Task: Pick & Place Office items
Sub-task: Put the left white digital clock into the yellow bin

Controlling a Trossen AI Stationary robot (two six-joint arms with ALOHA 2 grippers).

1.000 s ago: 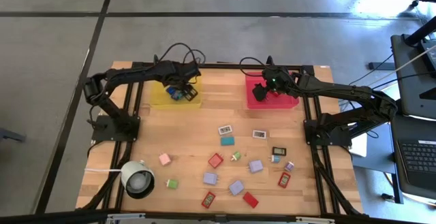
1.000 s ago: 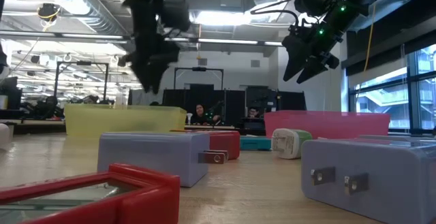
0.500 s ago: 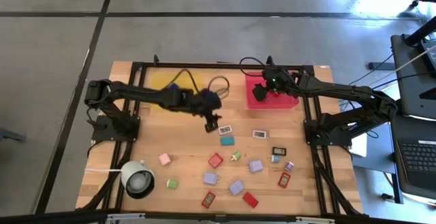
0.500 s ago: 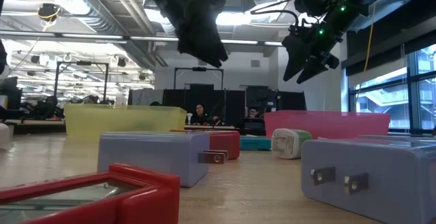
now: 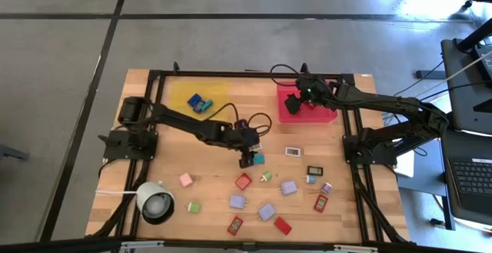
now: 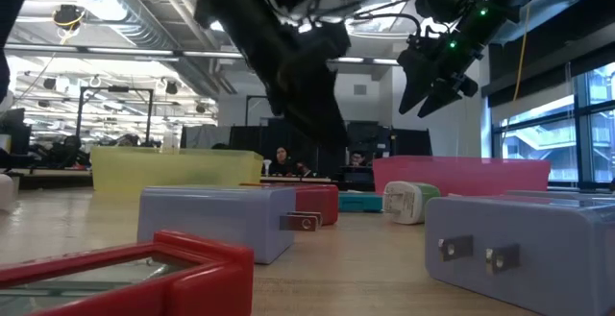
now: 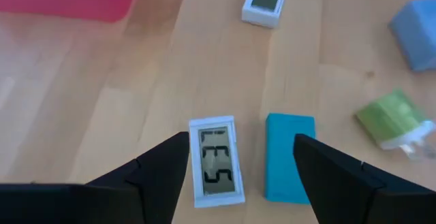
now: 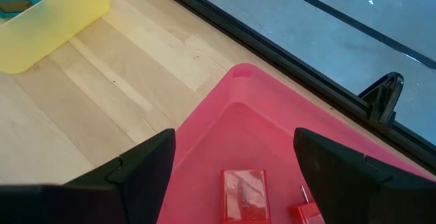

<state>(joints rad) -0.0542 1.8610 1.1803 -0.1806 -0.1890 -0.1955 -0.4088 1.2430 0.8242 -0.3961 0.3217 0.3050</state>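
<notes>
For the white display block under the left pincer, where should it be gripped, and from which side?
Grip the white display block across its two long edges, coming straight down from above. It lies flat, screen up, on the table, so only its thin sides offer purchase. The open left pincer already straddles it, but the teal block lies close beside one long edge, so that finger needs to drop into the gap between them.

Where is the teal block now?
In the high view the teal block lies near the table's middle, beside the white display clip, under the open left gripper.
</notes>
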